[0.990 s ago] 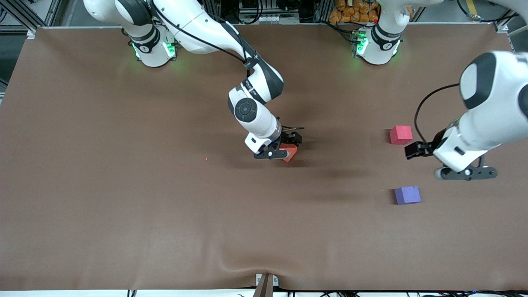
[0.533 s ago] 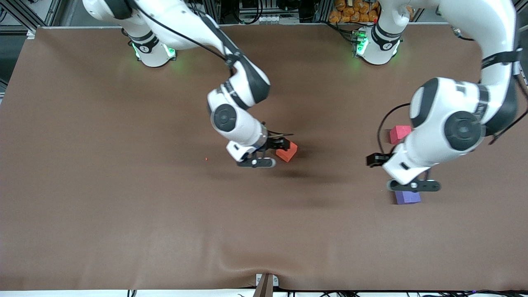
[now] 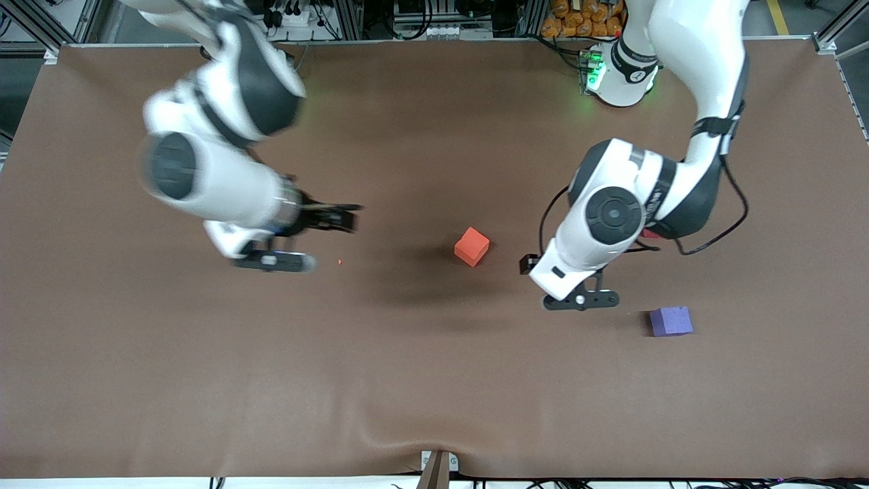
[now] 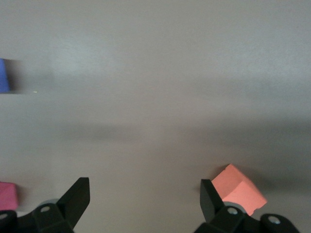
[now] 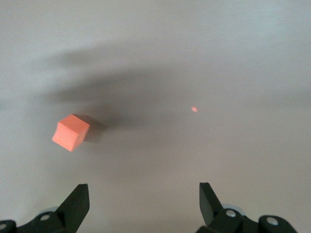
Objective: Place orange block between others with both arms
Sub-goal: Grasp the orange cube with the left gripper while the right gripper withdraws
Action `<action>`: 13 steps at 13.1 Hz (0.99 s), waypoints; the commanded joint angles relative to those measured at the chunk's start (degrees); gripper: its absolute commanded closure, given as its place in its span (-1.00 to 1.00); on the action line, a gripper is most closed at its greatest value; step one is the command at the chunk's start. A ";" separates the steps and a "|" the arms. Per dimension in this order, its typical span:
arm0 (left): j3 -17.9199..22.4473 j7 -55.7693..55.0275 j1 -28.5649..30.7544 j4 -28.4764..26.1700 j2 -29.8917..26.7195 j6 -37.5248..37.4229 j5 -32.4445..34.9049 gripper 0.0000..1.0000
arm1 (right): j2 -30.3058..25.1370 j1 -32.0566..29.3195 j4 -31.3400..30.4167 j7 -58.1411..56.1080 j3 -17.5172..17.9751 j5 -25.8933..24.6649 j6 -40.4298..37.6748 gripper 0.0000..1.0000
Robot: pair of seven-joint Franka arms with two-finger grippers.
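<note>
While the orange block (image 3: 472, 246) sits free mid-table, well apart from the purple cube (image 3: 671, 320), both grippers are spread empty: right gripper (image 3: 309, 239) off toward its own end, left gripper (image 3: 563, 280) just beside the block, which it must straddle next.

2 white arms (image 3: 706, 41) – black joints, cables

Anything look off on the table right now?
Minor only: the orange block sits turned askew to the table edges, unlike the squarer purple cube. A tiny orange speck, maybe a foam crumb, lies on the mat near the right gripper.
</note>
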 commanded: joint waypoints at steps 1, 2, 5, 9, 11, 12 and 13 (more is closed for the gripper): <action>0.59 -8.42 -2.88 1.64 3.69 4.28 -0.77 -1.00 | -5.50 -11.56 -1.99 -6.21 4.87 -2.07 -5.19 -1.00; 0.59 -14.64 -4.45 1.64 4.48 4.82 -0.77 -1.00 | -6.82 -14.65 -1.99 -8.15 6.01 -3.73 -6.08 -1.00; 0.59 -29.96 -7.63 1.38 5.98 4.83 -0.77 -1.00 | -9.81 -21.86 -1.99 -15.96 9.01 -10.77 -7.66 -1.00; 0.59 -46.14 -11.31 1.29 8.18 4.83 -0.51 -1.00 | -12.01 -26.80 -2.08 -23.10 9.01 -14.10 -10.66 -1.00; 0.67 -54.91 -12.11 0.33 8.80 4.74 0.01 -1.00 | -13.07 -26.98 -2.08 -25.03 9.01 -17.36 -10.75 -1.00; 0.67 -56.95 -12.20 -0.64 8.80 4.74 0.11 -1.00 | -13.42 -27.16 -2.17 -25.48 9.01 -17.55 -10.75 -1.00; 0.67 -57.76 -12.29 -0.82 9.15 4.74 0.11 -1.00 | -13.42 -27.51 -2.17 -25.48 9.01 -17.46 -10.66 -1.00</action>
